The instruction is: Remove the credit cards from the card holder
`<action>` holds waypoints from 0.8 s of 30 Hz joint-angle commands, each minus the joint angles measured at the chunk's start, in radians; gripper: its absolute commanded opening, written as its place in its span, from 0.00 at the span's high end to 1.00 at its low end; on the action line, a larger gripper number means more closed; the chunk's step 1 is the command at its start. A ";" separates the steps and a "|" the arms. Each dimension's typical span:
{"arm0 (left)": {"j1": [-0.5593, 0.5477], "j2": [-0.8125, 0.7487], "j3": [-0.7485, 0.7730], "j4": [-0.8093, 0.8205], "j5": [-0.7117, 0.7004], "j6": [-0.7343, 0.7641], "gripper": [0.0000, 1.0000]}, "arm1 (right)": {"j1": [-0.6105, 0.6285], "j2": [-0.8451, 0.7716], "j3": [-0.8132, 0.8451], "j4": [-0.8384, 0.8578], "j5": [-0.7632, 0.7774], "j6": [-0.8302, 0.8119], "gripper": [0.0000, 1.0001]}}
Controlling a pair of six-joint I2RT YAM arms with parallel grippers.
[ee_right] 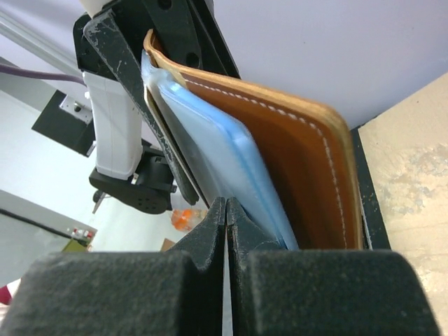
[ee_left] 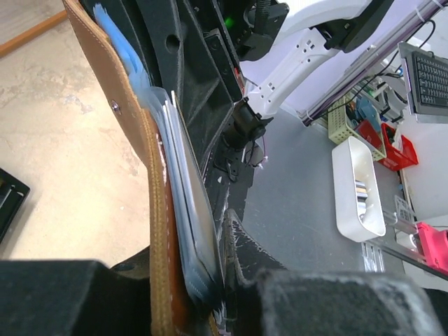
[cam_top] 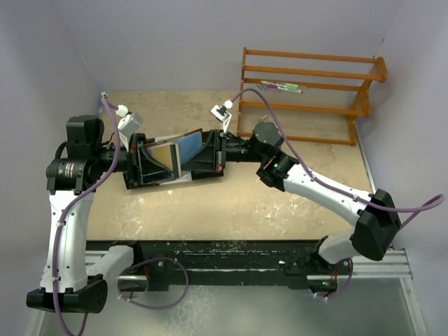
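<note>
Card holder [ee_right: 294,168] clamped btw L end effector [cam_top: 150,162] fingers [ee_left: 70,297]

Card holder [ee_right: 294,161]: tan-brown leather, pale stitching along edge. Credit card [ee_right: 217,147]: tan-gold. Bench [cam_top: 245,206]: mottled beige. Rack [cam_top: 379,69]: orange.

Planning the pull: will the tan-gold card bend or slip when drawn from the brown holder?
Probably stiff: the tan-gold card stands flat and unbent in the card holder. Its smooth, glossy face suggests it may slip from a pinch. Thin, so likely light.
</note>
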 commanded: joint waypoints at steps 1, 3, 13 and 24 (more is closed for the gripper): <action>-0.011 -0.034 0.027 0.108 0.204 -0.050 0.80 | -0.018 0.008 -0.003 -0.060 0.009 -0.017 1.00; -0.011 -0.035 0.026 0.116 0.199 -0.057 0.83 | -0.018 0.011 0.013 -0.068 0.001 -0.027 1.00; -0.011 -0.029 0.021 0.117 0.183 -0.086 0.95 | -0.018 0.014 0.124 -0.093 -0.042 -0.058 0.63; -0.009 -0.006 -0.008 0.147 0.203 -0.152 0.94 | -0.018 0.017 0.179 -0.116 -0.043 -0.054 0.43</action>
